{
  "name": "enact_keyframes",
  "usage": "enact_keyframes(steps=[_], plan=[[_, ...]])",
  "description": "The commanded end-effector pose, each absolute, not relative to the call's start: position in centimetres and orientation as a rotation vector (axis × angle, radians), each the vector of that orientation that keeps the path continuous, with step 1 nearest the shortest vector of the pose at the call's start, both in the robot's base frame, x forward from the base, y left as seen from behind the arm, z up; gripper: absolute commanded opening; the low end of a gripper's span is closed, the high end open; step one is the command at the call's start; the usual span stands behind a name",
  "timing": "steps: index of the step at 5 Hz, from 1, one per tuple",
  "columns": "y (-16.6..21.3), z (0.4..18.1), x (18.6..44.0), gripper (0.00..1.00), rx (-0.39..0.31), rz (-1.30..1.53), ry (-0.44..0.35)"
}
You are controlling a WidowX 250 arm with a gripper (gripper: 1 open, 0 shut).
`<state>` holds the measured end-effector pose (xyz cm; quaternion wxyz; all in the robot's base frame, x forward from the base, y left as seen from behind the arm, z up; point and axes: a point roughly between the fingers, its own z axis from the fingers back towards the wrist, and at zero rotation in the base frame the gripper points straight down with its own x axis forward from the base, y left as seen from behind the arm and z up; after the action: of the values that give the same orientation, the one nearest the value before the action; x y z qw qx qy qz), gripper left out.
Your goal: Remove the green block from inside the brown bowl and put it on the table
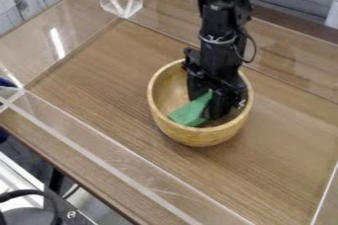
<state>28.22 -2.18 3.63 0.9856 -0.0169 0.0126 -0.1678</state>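
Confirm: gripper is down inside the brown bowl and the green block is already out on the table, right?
Not quite. The gripper is down inside the brown bowl, but the green block is still in the bowl, leaning against its inner wall by the fingers, not on the table. The camera view shows it.

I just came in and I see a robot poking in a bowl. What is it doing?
The robot arm has pushed its end effector straight down into the brown bowl on the table. A green block leans tilted inside the bowl, and the end effector sits right at its upper end, as if to grab it. Whether it grips the block yet is hard to tell. The block is not out of the bowl yet.
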Motion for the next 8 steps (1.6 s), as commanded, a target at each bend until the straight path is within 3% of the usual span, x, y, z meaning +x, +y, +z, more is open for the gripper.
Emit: enact_keyframes(steps=[1, 4, 5, 6, 8], plan=[[-2.5, 5.9, 29.2, 0.0, 0.005, -0.333, -0.086], [-4.0, 11.1, 29.6, 0.0, -0.019, -0.306, -0.144], [-5.1, 12.0, 29.5, 0.0, -0.039, -0.337, -0.166], [-5.9, 12.1, 29.3, 0.0, -0.056, -0.368, -0.176], [-9.7, 10.6, 29.6, 0.0, -0.105, -0.358, -0.158]])
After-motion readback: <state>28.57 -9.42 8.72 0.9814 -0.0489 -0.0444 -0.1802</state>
